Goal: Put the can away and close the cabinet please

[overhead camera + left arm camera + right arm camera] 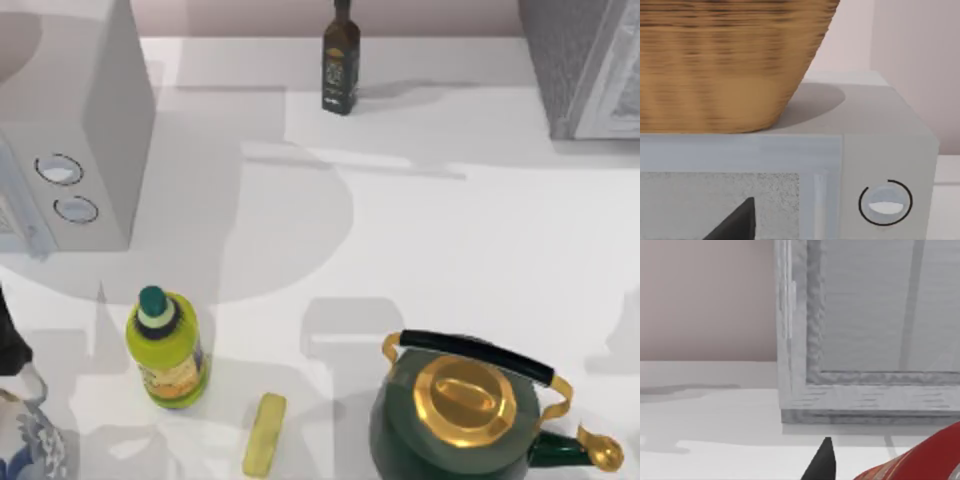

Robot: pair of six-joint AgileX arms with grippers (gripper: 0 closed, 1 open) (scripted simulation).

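The white surface [450,230] lies bare through its middle and out toward 3 o'clock, the widest room on it. Things keep to the edges. A large grey speckled cabinet [580,60] with a pale framed panel fills the 1 o'clock corner, cut off by the edge. A dark glass bottle [341,60] stands at 12 o'clock. A white box with two round knobs [90,130] takes up 10 o'clock. Along the near edge a yellow-green bottle with a teal cap [168,350] lies at 7 o'clock. A small yellow bar [265,433] sits just beside it, and a dark green kettle with a gold lid [450,420] is at 5 o'clock.

A woven wicker basket [725,60] rests on top of the white box; its inside is hidden.

The small red can [920,460] shows as a cropped curve close beside the right gripper [822,460], with the cabinet's framed panel just beyond. Whether those jaws grip it, I cannot tell. The left gripper [735,222] hangs before the white box's front, its jaws' state just as unclear.
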